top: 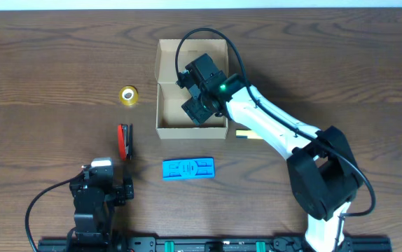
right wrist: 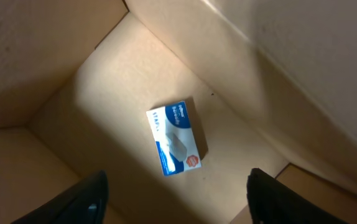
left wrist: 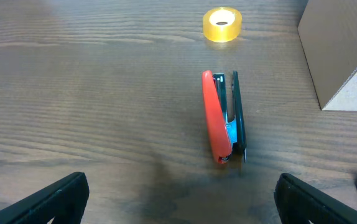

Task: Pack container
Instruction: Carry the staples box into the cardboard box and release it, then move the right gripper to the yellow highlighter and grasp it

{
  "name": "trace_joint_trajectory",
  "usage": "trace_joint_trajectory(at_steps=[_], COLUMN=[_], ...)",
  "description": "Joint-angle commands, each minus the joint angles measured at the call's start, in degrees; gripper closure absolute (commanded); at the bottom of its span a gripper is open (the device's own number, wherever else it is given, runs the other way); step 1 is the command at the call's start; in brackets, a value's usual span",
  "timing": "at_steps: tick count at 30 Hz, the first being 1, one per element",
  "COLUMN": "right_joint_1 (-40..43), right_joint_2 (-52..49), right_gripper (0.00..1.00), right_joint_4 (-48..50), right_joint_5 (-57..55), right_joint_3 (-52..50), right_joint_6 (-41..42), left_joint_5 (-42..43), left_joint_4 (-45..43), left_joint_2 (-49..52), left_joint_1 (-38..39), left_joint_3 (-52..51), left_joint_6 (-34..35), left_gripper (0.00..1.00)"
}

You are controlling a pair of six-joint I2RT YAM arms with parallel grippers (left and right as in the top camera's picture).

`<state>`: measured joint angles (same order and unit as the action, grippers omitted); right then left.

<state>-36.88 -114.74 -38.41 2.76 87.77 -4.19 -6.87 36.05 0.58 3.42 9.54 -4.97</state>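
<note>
While right claw (right wrist: 177, 198) hangs spread, container (top: 166, 70) directly below

Overhead view evenly lit, sharp, soft shadows. Inside the container (right wrist: 41, 50) it's dim w/ one bright floor patch. Faint sheen on table (left wrist: 73, 37).

A yellow tape roll (top: 128, 95), a red stapler (top: 124, 141) and a flat blue packet (top: 188, 169) are seen lying apart on the wooden table (top: 47, 70).

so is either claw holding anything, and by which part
Nothing held: right claw is open above the small blue-and-white packet lying in the container; left claw is open near the red stapler.
</note>
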Motion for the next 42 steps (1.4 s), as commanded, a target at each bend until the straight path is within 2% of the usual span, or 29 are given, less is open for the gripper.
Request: trace_joint_trajectory(at_steps=[1,2,4,6,10,16,20,23,25,32,42], right_joint_1=[-0.3,-0.3,-0.2,-0.2,0.2,4.9,11.3,16.2,18.7,21.6,21.6], right_joint_2=[0.9,1.7,3.0,5.1,10.3,18.9,24.2,27.8,28.9,27.7,25.6], right_gripper=[0.23,0.15,0.12,0.09,0.01,0.01,0.01,0.01,0.01,0.01,0.01], right_joint_4=[-1.6,-2.8,-4.0,-9.4,-14.0,-23.6,-25.9,-26.1,-25.6,-15.4,-2.7], right_joint_5=[-0.9,-2.3,-5.5,-7.7,-7.4,-1.4,6.0,12.5,14.0,13.6,6.4], right_joint_3=[3.9,5.3,6.8,8.9,9.7,8.2,1.4,-5.9,-10.8,-23.5,-31.4], right_joint_6=[-0.2,-0.2,-0.2,-0.2,-4.0,-12.2,-20.0,-28.8,-32.6,-32.7,-32.8], left_joint_5=[-1.0,-1.0,-1.0,-1.0,-1.0,-1.0,-1.0,-1.0,-1.0,-1.0,-1.0], left_joint_4=[0.1,0.1,0.1,0.1,0.1,0.1,0.1,0.1,0.1,0.1,0.1], left_joint_2=[-0.4,-0.4,-0.4,-0.4,-0.4,-0.4,-0.4,-0.4,-0.4,-0.4,-0.4], left_joint_1=[-0.3,-0.3,-0.3,-0.3,-0.3,-0.3,-0.3,-0.3,-0.3,-0.3,-0.3], left_joint_3=[-0.5,-0.5,-0.5,-0.5,-0.5,-0.5,-0.5,-0.5,-0.5,-0.5,-0.5], left_joint_6=[-0.9,-0.9,-0.9,-0.9,-0.9,-0.9,-0.9,-0.9,-0.9,-0.9,-0.9], left_gripper=[0.05,0.05,0.05,0.05,0.05,0.05,0.05,0.05,0.05,0.05,0.04])
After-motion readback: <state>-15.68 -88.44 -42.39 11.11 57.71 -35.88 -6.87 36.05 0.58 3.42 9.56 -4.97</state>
